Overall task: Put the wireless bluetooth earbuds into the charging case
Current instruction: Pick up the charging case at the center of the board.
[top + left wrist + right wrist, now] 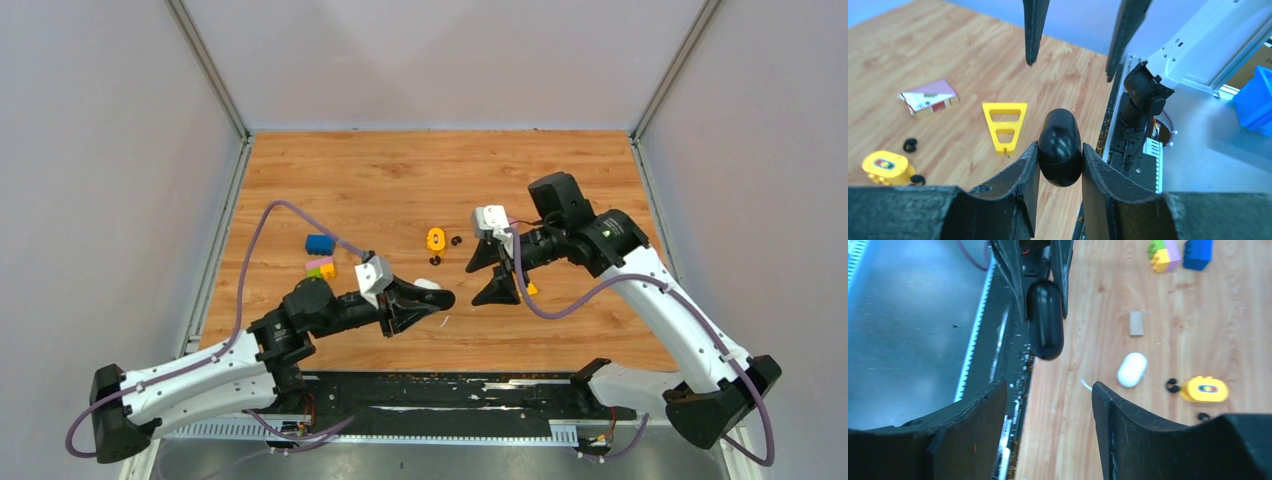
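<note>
Two black earbuds (456, 240) on table (560, 180), upper centre of top view, one right of yellow block (436, 238), one just below it. White ones not in sight. Both buds lie just left of right gripper (472, 286): jaws wide, empty, nearer than left gripper (437, 299). Left gripper narrow, clamped on black charging case (1060, 147); case looks closed, long axis along fingers, pointing toward right gripper. One white case (1132, 370) loose on table. One yellow triangle (1004, 125), one tan block (1136, 322).

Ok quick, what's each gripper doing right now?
Left gripper: closed on the black case.
Right gripper: open, holding nothing.
</note>
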### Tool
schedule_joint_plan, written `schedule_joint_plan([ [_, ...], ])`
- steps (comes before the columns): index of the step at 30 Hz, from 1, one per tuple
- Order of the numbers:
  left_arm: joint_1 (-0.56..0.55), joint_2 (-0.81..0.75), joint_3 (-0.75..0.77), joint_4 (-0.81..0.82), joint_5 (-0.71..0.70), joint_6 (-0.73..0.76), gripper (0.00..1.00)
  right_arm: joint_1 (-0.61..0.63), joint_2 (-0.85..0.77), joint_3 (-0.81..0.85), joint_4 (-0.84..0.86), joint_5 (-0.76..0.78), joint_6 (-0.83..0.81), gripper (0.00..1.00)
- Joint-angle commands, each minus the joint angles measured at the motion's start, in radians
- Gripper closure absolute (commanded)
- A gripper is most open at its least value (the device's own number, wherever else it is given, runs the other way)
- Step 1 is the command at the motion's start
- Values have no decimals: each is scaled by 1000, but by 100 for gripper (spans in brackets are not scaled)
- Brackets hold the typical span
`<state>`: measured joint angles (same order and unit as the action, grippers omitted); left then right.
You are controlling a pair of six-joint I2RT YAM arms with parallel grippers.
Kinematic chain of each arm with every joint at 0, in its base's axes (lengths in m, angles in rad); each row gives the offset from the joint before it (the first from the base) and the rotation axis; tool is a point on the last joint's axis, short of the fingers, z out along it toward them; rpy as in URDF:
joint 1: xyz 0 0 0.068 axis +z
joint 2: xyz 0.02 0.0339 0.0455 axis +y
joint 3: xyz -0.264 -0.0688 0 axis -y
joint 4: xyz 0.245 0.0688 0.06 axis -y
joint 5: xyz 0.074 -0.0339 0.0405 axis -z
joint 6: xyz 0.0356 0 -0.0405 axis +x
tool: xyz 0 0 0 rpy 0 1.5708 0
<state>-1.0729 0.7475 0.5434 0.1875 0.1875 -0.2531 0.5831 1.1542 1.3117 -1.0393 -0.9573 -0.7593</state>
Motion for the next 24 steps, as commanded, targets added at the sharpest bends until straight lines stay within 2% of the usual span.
schedule_joint_plan([
  [1,-3,-94,-89,168,28,122,92,-1,57,10,-47,-124,40,40],
  [6,-3,-75,-122,246,72,88,89,1,77,3,-56,-200,22,40],
  [9,-2,-33,-157,379,53,33,89,6,84,10,-58,-193,21,40],
  [15,-3,82,-156,559,53,-8,89,23,93,-17,-28,-144,61,50],
  [24,-2,182,-115,613,95,-21,87,24,82,-61,22,-88,106,52],
])
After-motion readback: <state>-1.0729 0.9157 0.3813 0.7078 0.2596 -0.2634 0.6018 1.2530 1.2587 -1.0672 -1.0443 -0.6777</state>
